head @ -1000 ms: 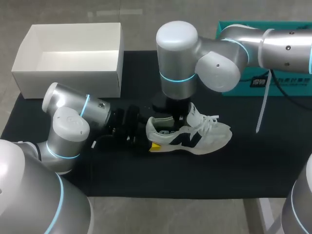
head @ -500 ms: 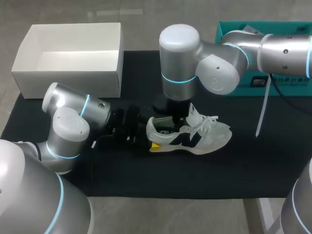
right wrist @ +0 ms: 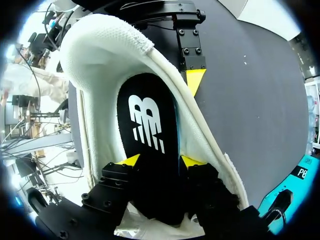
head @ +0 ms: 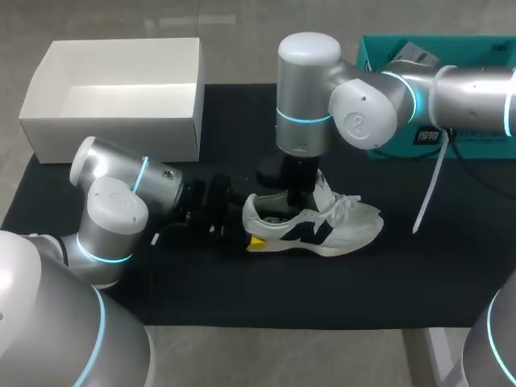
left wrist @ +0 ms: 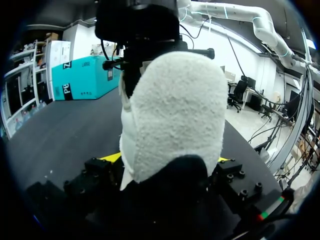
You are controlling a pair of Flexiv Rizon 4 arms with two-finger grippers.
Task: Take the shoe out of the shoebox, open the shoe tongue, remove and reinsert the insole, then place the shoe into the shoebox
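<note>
Even overhead light now; soft sheen on the right arm [head: 306, 89], the white shoe [head: 351, 230] glowing bright against the dark, matte worktop [head: 242, 290].

Grey table [head: 282, 355] carried black mat [head: 242, 290]. On mat: open white shoebox [head: 113, 139] far left, teal box [head: 484, 143] far right, shoe [head: 347, 230] upright near middle.

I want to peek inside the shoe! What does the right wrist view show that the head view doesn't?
Only the right wrist view: the black insole inside the shoe, pinched between the yellow tips of the right gripper. Only the head view: the whole white shoebox, the laces and the shoe's whole side. Both: the white shoe, and the left gripper holding its heel.
</note>
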